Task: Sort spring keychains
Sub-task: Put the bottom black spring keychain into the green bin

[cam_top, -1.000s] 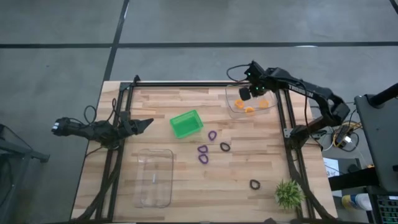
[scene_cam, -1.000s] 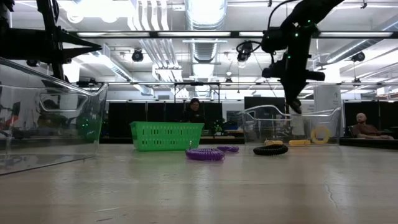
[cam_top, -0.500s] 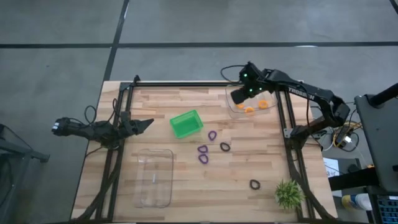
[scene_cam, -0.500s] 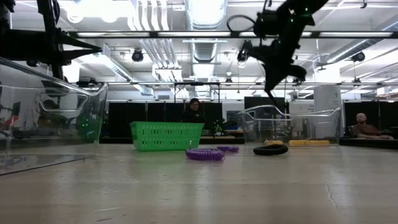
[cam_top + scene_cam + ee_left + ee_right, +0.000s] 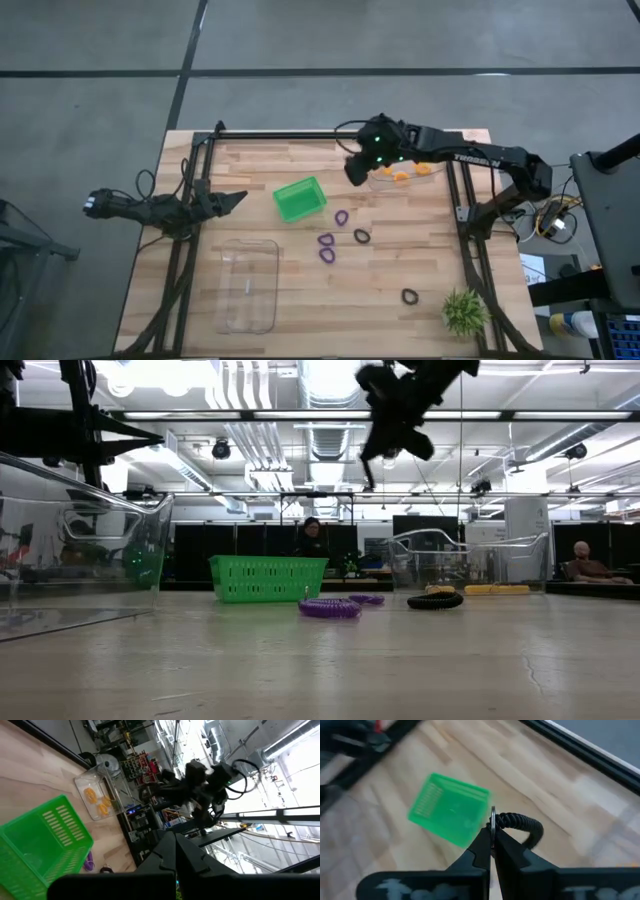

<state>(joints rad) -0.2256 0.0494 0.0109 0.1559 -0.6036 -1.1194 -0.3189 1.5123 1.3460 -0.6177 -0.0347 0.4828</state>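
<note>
The right gripper is pressed shut on the metal ring of a black keychain, whose coil hangs off to one side. It is held high over the table, between the clear tray with the orange keychains and the green bin. The pinch is thin; the keychain could be shaken loose by a quick swing, or dropped beside the bin. The left gripper is shut and parked at the left edge.

A green bin, two clear trays and a spiky plant sit apart.
</note>
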